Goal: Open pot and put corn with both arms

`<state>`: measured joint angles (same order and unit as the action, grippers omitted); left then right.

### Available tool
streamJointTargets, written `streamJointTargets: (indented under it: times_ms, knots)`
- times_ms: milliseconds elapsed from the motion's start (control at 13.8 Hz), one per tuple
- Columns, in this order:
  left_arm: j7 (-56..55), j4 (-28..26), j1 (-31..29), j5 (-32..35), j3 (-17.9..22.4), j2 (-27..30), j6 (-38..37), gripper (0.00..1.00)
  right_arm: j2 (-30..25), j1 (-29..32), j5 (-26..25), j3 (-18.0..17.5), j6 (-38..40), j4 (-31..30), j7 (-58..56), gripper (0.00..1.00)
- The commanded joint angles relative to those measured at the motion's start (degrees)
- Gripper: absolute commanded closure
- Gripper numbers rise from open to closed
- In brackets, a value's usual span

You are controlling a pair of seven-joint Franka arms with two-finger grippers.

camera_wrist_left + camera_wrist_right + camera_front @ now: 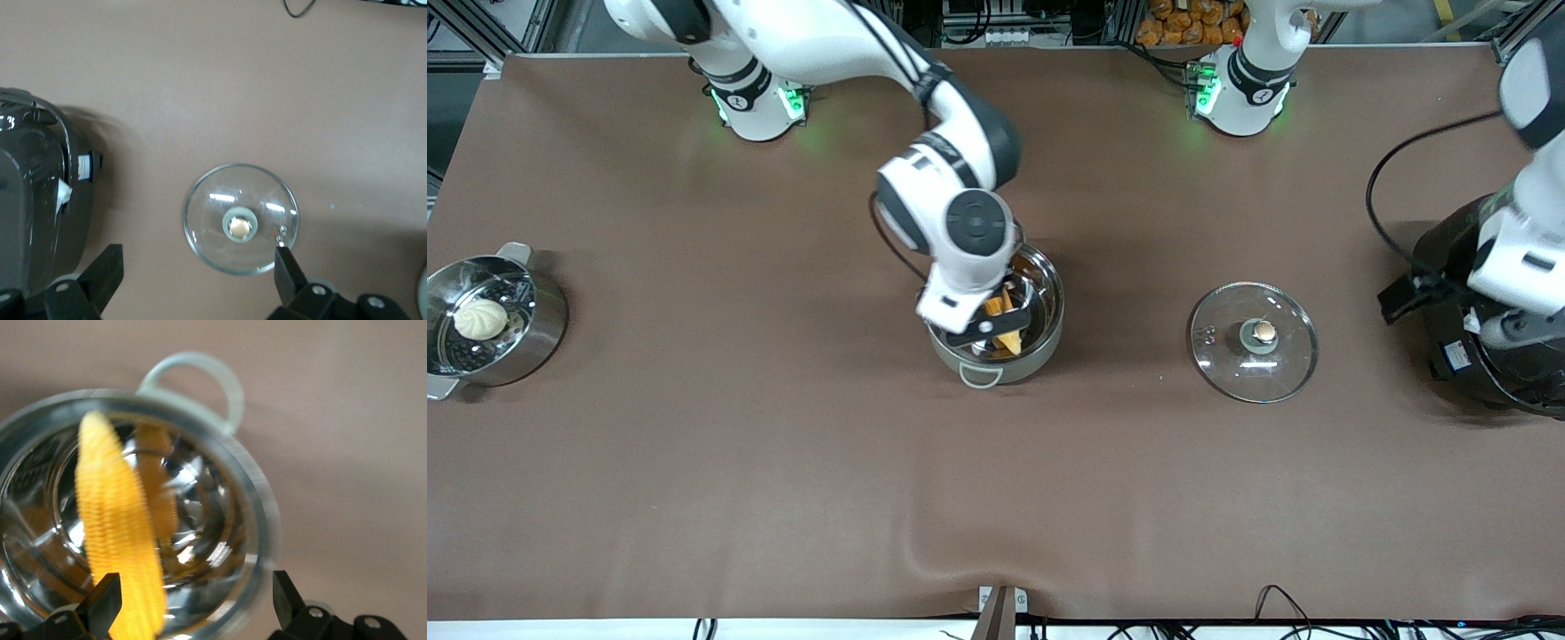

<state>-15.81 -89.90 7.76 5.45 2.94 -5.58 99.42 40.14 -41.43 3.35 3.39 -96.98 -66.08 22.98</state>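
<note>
Corn (120, 540): one yellow cob, inside the pot (1049, 342), leaning with its tip up against the wall; apparently free of the fingers, though the front view hides the contact.

Pot: shiny steel, uncovered, mid-table, grey loop handle facing the front camera.

Lid (1255, 341): clear glass, copper-coloured knob, lying flat on the table beside the pot, toward the left arm's end, well apart from it.

Right gripper (996, 327): directly over the pot's mouth, fingers (100, 603) spread wide with the cob showing between them, nothing clamped.

Left gripper (193, 280): over the table between lid and rice cooker (1485, 356), fingers apart, empty; this arm is moving.

Steamer pot (543, 329): at the right arm's end of the table, holding a white bun (480, 318); not part of the job.

Status, as judged: lid off, cob delivered, only the right arm's exit remaining.

Risks:
- Fingers are well above the rim; if lowered, a sideways exit could catch the wall and shove or tip the pot.
- The leaning cob could be snagged by a lowered finger and flipped out.
- A left-arm sweep could skid the lid along the cloth.
</note>
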Motion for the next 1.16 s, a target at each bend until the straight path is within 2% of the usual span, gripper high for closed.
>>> streamJointTargets:
  times_ms: [0,291,436,655,873,1091]
  knots:
    - [1.31,-0.27,-0.38,-1.67,-0.66,3.2,-3.09,0.0,-7.34,5.03,0.0,-0.76,3.98,-3.78,-2.84,0.0]
    - [1.84,-0.36,-0.38,-1.76,-0.83,4.26,-4.67,0.0,-19.55,15.57,-0.18,-0.67,3.56,-15.99,-12.51,0.0]
    - [2.01,0.16,-1.6,-4.38,-1.1,4.26,-4.68,0.0,-24.56,20.76,-0.18,-0.76,3.38,-20.82,-14.53,0.0]
    - [1.23,2.01,-8.89,-7.38,-9.68,3.56,-5.38,0.0,-30.28,27.26,-0.36,-0.84,3.21,-24.79,-18.41,0.0]
    - [1.14,1.84,-7.68,-7.12,-9.8,4.09,-8.79,0.0,-37.48,36.92,-0.44,-2.69,3.56,-28.66,-26.02,0.0]
    - [1.31,1.75,-7.06,-7.03,-9.8,4.53,-10.56,0.0,-43.03,42.74,-0.44,-3.83,5.66,-29.99,-31.24,0.0]
